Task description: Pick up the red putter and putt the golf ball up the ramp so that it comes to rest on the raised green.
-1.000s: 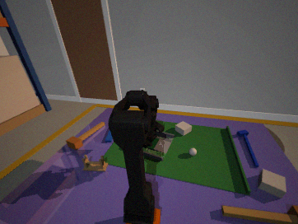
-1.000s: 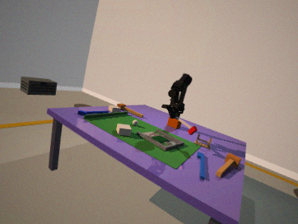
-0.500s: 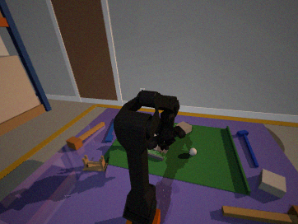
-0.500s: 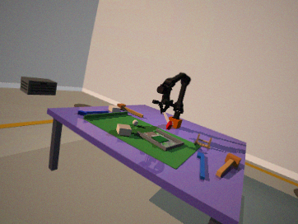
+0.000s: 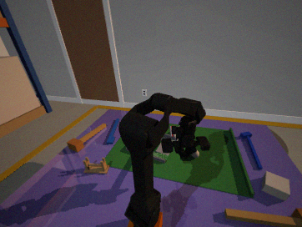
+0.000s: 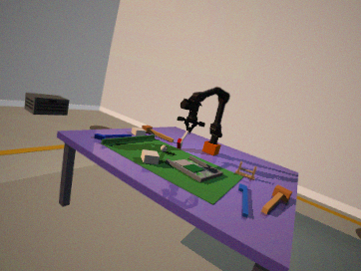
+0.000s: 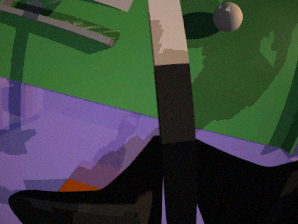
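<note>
My gripper (image 5: 185, 153) (image 6: 189, 131) (image 7: 168, 140) is shut on the dark grip of the putter (image 6: 183, 136) (image 7: 173, 100). The pale shaft slants down to a red head in the exterior view, near the mat's robot-side edge; its exact height is unclear. The head is out of the wrist view. The white golf ball (image 5: 195, 153) (image 6: 163, 147) (image 7: 227, 17) lies on the green mat, partly behind the gripper in the top view and right of the shaft in the wrist view. The grey-framed ramp with the raised green (image 6: 211, 176) (image 7: 75, 30) stands on the mat, largely hidden by the arm in the top view.
A white block (image 6: 150, 156) stands on the mat near the ramp. A green rail (image 5: 242, 163) (image 6: 129, 140) borders the mat's far end. A small wooden stand (image 5: 96, 168) (image 6: 246, 172), blue tools (image 5: 252, 150) (image 6: 244, 201) and orange-headed mallets (image 5: 76, 144) (image 6: 282, 193) lie around it.
</note>
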You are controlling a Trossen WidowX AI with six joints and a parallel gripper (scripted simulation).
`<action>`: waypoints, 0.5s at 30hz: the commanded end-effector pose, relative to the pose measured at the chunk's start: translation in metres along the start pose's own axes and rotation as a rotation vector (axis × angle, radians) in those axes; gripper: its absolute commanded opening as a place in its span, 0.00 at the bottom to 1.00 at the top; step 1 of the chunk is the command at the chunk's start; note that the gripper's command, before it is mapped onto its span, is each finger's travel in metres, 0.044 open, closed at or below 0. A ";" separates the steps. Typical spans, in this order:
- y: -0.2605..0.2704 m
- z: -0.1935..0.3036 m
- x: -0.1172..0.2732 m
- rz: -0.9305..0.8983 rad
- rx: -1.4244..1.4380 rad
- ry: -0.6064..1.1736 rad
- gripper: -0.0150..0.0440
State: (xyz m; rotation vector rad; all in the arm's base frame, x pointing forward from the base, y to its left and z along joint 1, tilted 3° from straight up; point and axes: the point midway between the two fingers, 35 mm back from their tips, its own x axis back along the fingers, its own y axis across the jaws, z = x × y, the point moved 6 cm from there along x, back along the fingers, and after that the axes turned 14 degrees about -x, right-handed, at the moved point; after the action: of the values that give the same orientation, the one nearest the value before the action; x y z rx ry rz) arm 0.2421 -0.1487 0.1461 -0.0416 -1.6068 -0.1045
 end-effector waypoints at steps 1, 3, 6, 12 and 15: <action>-0.020 0.011 0.006 0.020 -0.117 0.000 0.25; -0.029 0.018 0.007 0.026 -0.168 0.006 0.25; -0.041 0.028 0.009 0.035 -0.244 0.014 0.25; -0.063 0.049 0.013 0.052 -0.397 0.030 0.25; -0.074 0.061 0.014 0.060 -0.474 0.039 0.25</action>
State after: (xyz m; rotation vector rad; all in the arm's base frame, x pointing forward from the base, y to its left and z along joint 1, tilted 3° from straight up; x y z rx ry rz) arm 0.1875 -0.2053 0.1511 -0.3672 -1.5266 -0.3752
